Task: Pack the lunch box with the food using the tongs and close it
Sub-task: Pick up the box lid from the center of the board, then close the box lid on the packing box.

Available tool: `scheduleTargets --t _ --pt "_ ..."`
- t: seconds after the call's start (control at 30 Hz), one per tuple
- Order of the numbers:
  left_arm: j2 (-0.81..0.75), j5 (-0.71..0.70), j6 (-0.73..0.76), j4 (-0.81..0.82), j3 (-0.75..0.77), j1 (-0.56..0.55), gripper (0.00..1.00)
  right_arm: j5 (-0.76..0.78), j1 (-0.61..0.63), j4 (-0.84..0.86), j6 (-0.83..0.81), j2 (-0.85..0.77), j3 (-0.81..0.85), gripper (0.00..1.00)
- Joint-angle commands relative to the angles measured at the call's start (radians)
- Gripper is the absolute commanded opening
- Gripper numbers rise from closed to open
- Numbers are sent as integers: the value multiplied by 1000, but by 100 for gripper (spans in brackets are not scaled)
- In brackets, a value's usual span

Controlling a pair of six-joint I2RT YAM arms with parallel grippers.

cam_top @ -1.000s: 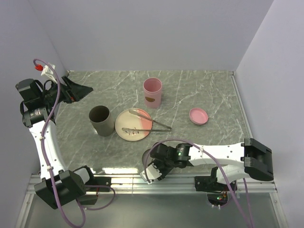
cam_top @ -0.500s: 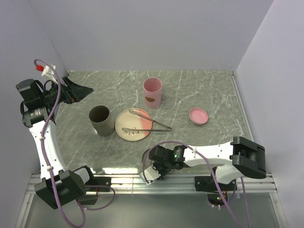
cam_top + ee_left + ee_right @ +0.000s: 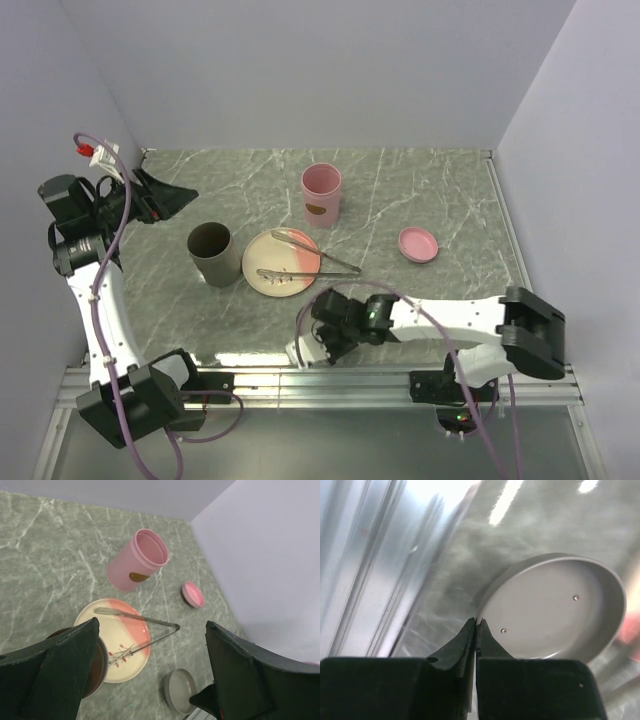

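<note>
Right gripper (image 3: 476, 621) was clenched right at the rim of the grey lid (image 3: 555, 605) by the table (image 3: 430, 190) edge, probably to lift it. Left gripper (image 3: 168, 191) hung wide open, empty. Tongs (image 3: 312, 262) lay untouched across the plate (image 3: 250, 262).

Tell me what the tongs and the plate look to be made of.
Tongs: metal, probably steel; thin silver arms with a dull sheen.
Plate: glazed ceramic or hard plastic, cannot tell which; smooth cream and pink surface with a small printed sprig.
</note>
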Motion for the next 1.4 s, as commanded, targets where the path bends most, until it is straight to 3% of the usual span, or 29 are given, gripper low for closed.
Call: scheduleTargets --t 0.0,0.1,0.13,0.23,0.27,0.4,0.53,0.63,0.83,1.03,1.17,1.37 --pt "-83 47 -106 185 -78 4 93 -100 -85 3 135 -121 208 0" --pt "-146 75 -281 436 -186 3 93 -276 -229 -25 288 -115 399 0" --pt "-163 72 -340 592 -216 4 92 -292 -248 6 315 -124 428 0" --pt "-226 25 -525 737 -302 1 93 -301 -291 98 427 -147 522 0" --pt "-241 17 -622 858 -343 3 93 -312 -298 110 485 -147 578 0" --pt "-291 -46 -776 938 -384 -22 95 -347 -315 237 636 -159 636 0" --pt "-303 -95 -1001 1059 -443 -77 95 -338 -313 579 746 -256 513 0" --pt "-318 -144 -1115 1118 -480 -126 96 -324 -301 631 762 -262 493 0" --pt "-352 -251 -1129 1000 -444 -273 95 -289 -295 732 777 -218 508 0" --pt "-354 -376 -1134 1064 -392 -332 86 -188 -247 808 852 -146 565 0" --pt "-340 -442 -1146 1057 -381 -370 75 -163 -229 810 871 -106 612 0" --pt "-315 -494 -1185 1100 -387 -431 71 -123 -190 831 857 -67 636 0"
